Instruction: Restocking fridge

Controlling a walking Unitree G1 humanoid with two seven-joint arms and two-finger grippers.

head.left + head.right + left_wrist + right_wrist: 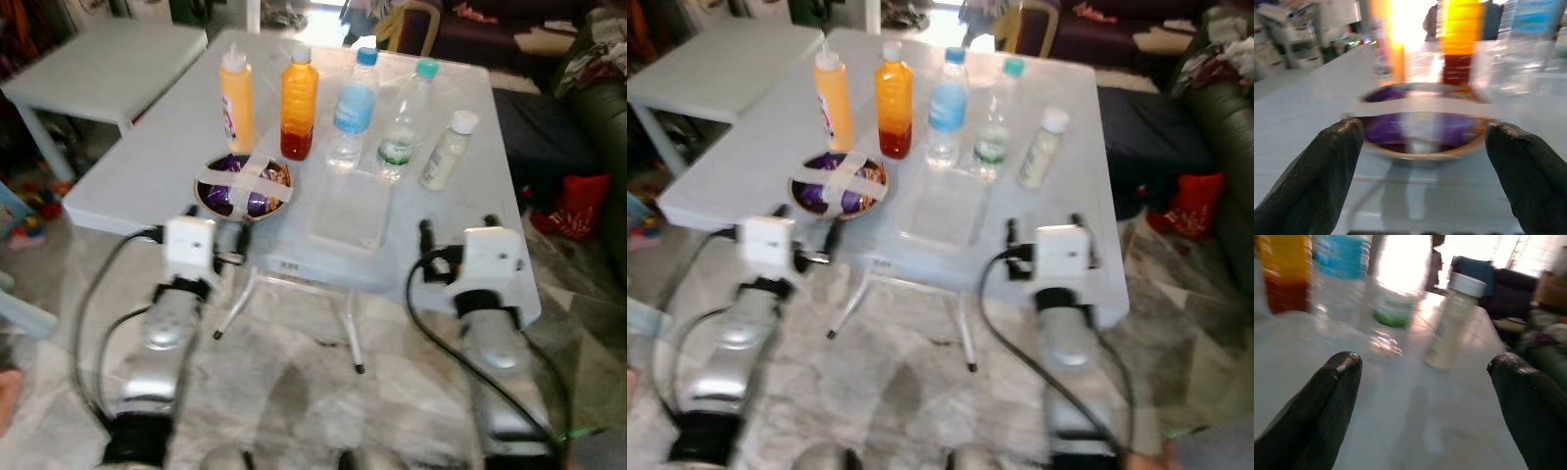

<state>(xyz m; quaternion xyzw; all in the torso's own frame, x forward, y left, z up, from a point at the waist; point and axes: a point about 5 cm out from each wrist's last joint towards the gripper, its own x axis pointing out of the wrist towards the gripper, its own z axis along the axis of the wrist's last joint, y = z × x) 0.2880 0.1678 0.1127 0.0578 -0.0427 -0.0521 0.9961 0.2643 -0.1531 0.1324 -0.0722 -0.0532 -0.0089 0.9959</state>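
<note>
We stand at the near edge of a pale grey square folding surface (176, 166) on thin metal legs, over a mottled stone floor (294, 382). A second pale low table (98, 64) lies beyond its far left corner, and a dark sofa (598, 108) with a red cloth (578, 201) at its foot lines the right of the room.

Along the far half of the surface the things for the fridge stand in a row. At the left is a yellow squeeze bottle with a white nozzle (236, 100), then an orange juice bottle with a darker red band at its base (299, 102), a clear water bottle with a blue label and cap (354, 108), a clear bottle with a green label and teal cap (405, 120), and a small cream bottle with a white cap (447, 149). Nearer us, at the left, a shallow brown bowl (245, 185) holds purple-wrapped pieces under two crossed strips of pale tape. A clear flat plastic tray (350, 208) lies just right of it.

Our left hand (1422, 161) hovers at the near edge facing the bowl, fingers apart and holding nothing. Our right hand (1425, 401) hovers at the near right edge facing the cream bottle, fingers likewise spread and empty.
</note>
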